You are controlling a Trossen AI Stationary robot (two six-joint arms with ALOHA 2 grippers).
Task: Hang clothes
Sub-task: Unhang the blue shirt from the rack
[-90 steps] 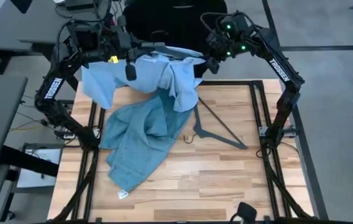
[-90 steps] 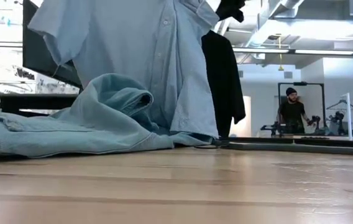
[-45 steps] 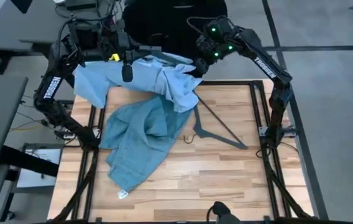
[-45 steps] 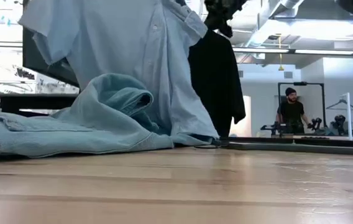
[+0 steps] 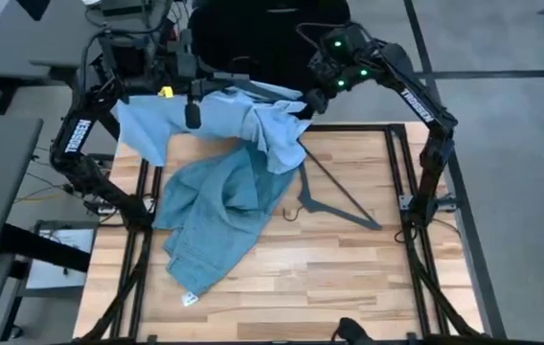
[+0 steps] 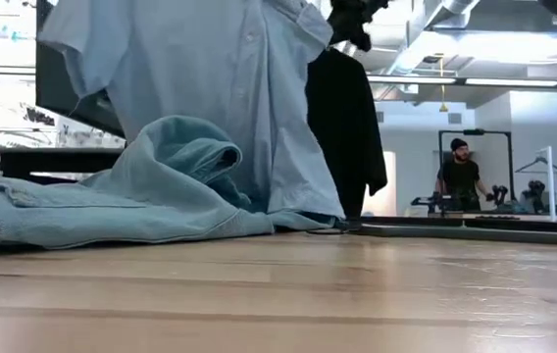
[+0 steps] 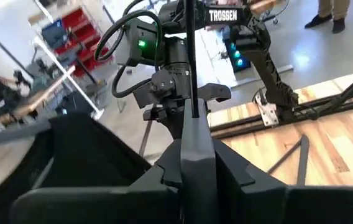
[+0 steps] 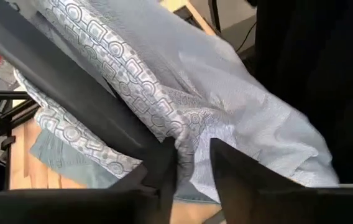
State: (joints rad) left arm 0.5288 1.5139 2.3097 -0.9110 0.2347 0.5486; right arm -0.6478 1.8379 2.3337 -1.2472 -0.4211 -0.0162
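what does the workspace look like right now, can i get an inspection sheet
surface: wooden table, near half bare
job's things: pale blue button shirt held up at the far edge on a dark hanger; jeans heaped on the table, left of centre; black t-shirt hanging behind the shirt
clutter: spare dark hanger lying flat on the table, right of the jeans
end effectors: left end effector shut on the hanger's stem; right end effector open at the shirt's fabric by the collar
cables: bundles along both arms; loose ones on the floor to the left
surroundings: person standing far back in the room; another robot rig beside them
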